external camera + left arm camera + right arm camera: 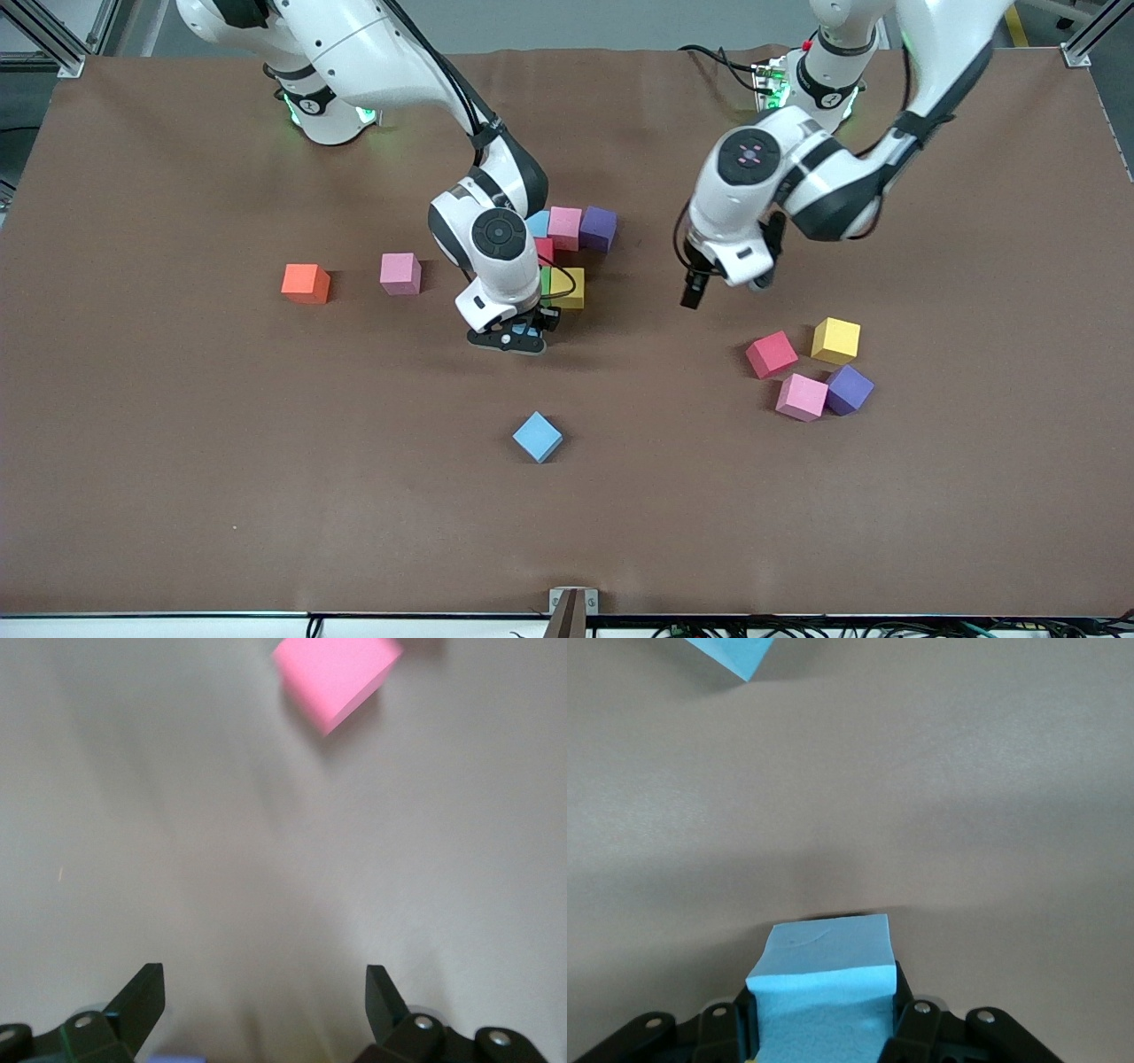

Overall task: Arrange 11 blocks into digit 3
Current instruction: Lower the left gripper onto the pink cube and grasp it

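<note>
Right gripper: clamped on blue cube, just nearer camera than started figure. Left gripper: jaws wide, empty, coming down above table toward pink cube.

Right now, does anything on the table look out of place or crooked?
Nothing is damaged or spilled. The loose blue cube lies alone nearest the front camera, turned diagonally. Four cubes toward the left arm's end sit skewed in a loose clump. An orange cube sits apart toward the right arm's end.
</note>
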Controlling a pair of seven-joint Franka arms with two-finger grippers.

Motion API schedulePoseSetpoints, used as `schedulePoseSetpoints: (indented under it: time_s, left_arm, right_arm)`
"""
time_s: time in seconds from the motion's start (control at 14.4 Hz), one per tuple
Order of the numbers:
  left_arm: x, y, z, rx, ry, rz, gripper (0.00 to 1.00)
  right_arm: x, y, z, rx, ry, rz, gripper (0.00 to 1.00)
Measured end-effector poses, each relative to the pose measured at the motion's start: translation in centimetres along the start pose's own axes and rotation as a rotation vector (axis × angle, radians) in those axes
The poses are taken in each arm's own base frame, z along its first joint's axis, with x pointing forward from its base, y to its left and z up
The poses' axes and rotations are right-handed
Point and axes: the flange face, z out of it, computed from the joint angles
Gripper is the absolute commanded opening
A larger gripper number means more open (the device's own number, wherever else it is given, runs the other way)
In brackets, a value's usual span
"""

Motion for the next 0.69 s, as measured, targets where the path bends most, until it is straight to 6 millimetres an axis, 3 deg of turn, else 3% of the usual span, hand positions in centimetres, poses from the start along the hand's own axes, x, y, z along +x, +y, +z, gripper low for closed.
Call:
schedulePoseSetpoints:
  time_s: [0.21, 0.42, 0.69]
  left_arm:
    - [5.5, 1.5, -0.4, -0.006, 0.01, 0.105, 1.0]
    - [11.1, 2.3, 1.0, 0.004, 0.058, 0.163, 1.0]
    - [15.7, 4.4, 3.3, -0.009, 0.099, 0.18, 1.0]
  right_arm:
    - [-0.8, -0.4, 0.3, 0.014, -0.018, -0.01, 0.03]
    - [-1.2, -0.5, 0.5, 0.017, -0.029, -0.015, 0.03]
    - [-1.4, -0.4, 1.0, 0.01, -0.036, -0.035, 0.03]
